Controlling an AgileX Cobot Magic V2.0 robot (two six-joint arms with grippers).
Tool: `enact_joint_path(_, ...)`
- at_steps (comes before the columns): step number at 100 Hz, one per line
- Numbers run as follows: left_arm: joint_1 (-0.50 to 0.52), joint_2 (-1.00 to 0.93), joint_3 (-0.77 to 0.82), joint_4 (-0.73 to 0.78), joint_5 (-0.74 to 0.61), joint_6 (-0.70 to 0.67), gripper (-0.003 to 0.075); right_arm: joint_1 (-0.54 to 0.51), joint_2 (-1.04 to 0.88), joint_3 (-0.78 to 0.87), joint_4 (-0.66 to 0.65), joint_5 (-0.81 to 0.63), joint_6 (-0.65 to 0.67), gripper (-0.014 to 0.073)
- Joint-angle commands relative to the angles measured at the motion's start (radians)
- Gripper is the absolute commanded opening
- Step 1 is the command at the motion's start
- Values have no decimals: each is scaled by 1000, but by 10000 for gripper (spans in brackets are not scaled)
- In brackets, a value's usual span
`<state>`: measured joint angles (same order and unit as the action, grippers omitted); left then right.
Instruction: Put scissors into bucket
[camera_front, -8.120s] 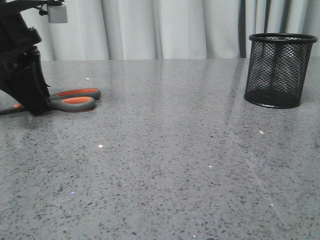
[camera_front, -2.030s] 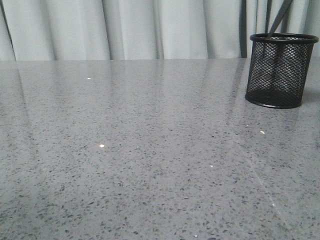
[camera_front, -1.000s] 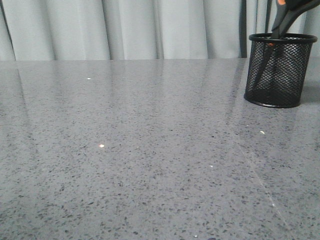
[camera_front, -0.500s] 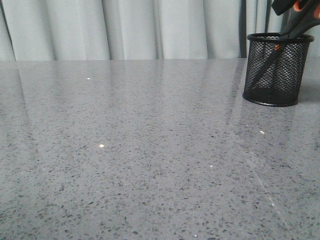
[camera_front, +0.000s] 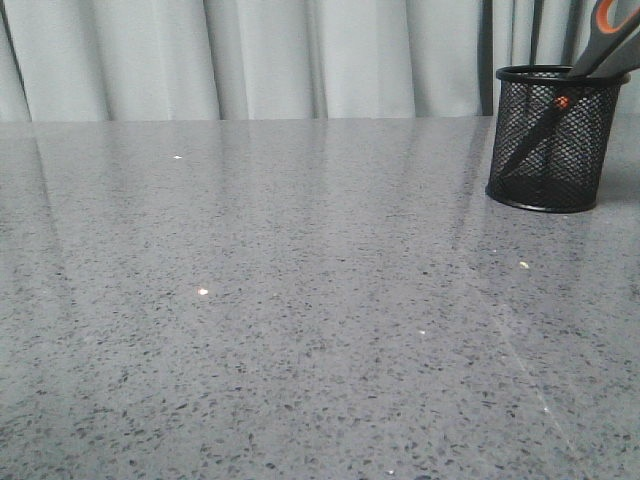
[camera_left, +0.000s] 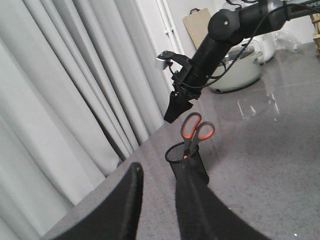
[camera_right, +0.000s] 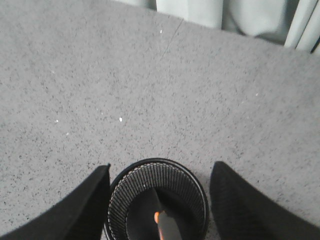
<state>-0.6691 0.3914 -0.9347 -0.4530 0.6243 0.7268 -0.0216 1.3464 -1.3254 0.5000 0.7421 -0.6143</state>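
Note:
The scissors (camera_front: 603, 35) stand in the black mesh bucket (camera_front: 530, 170) at the far right of the table. Their blades are inside and their orange-lined handles lean out over the rim. My right gripper (camera_right: 159, 171) is open and empty straight above the bucket (camera_right: 126, 200), apart from the scissors (camera_right: 167, 227). In the left wrist view it (camera_left: 176, 107) hangs just above the handles (camera_left: 196, 131). My left gripper (camera_left: 159, 167) is open and empty, well away from the bucket (camera_left: 172, 156). Neither gripper shows in the front view.
The grey speckled table (camera_front: 300, 300) runs back to pale curtains (camera_front: 300, 60). In the left wrist view a pale green cooker (camera_left: 237, 75) and a brown board (camera_left: 196, 25) stand beyond the right arm (camera_left: 220, 35).
My right gripper lowered the scissors into the bucket, let go of them and rose out of the front view. The scissors now lean against the rim.

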Motion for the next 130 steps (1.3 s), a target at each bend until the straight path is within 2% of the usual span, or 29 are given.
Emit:
enact_joint_path(1,-5,10,-21,-23,-118,-28,144,2,-59,-45,13,-49,-4,382)
enact_joint_path(8,-5,10,-12,23,-176,-103,133,2,-88,-45,24,-35,-4,289)
enact_joint_path(21,16,-9,62,142,-315,-245,100,2,-173,-9,31,6,-4,-72)
enact_joint_path(28,39,-22,117,161,-348,-281,84,2,-254,56,40,-19,-2,-37)
enact_joint_path(48,115,-74,291,161,-379,-329,81,2,-609,383,40,-169,-13,-44)
enact_joint_path(65,150,-96,445,111,-553,-329,75,4,-913,671,70,-310,-13,-45)
enact_joint_path(76,150,-96,524,59,-647,-329,5,4,-1060,784,70,-319,-13,-45)
enact_joint_path(80,150,-96,547,44,-664,-329,-20,4,-1107,806,70,-337,-13,-45)
enact_joint_path(101,148,-96,595,37,-657,-329,-19,4,-1255,847,70,-423,-13,-45)
enact_joint_path(130,148,-96,595,37,-655,-329,-19,4,-1270,847,70,-423,-13,-45)
